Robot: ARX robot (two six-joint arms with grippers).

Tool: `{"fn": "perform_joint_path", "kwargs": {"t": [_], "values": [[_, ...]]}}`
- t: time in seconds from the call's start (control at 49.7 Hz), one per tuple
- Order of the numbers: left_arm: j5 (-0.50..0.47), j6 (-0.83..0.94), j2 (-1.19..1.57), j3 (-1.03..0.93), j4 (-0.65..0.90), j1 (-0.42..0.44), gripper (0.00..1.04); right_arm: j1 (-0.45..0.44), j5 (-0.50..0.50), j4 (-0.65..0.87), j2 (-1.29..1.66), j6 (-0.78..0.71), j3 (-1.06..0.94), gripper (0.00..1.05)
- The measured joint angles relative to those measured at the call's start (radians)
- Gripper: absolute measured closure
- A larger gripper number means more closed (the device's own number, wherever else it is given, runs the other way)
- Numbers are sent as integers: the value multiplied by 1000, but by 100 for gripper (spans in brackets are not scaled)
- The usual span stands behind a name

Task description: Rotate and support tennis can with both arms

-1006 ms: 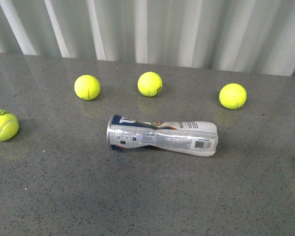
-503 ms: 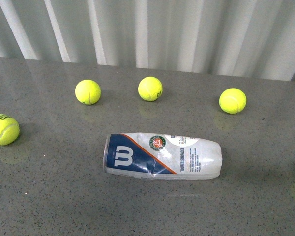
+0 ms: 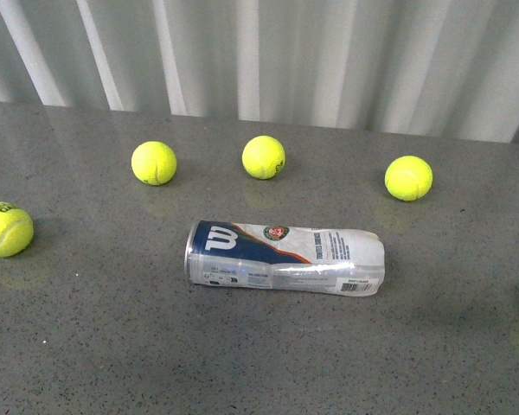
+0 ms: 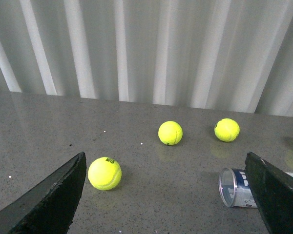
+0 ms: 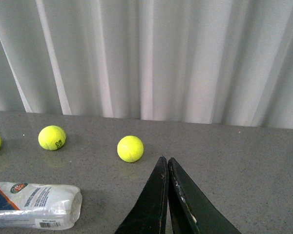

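On table [image 3: 86, 346], tennis can [image 3: 285, 258] lay flat, unheld; left gripper [image 4: 164, 161] spread, right gripper [image 5: 167, 161] pressed together. It likely needed opening before bracing.

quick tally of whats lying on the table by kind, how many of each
tennis balls: 4
tennis can: 1
total: 5

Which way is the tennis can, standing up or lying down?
Lying down: the tennis can rests lengthwise on the grey table, label showing along its side.
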Motion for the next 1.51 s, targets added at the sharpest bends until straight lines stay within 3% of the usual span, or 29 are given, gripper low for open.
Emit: {"fn": "perform_joint_path", "kwargs": {"t": [0.543,0.644,1.026,1.509], "values": [[0,0,0,0,0,0,7,0,0,-163,-164,0,0,101],[0,0,0,0,0,0,7,0,-1,-333,-311,0,1,101],[0,0,-1,0,0,0,7,0,-1,-338,-333,0,1,101],[0,0,-1,0,0,0,7,0,-1,-339,-334,-1,1,26]]}}
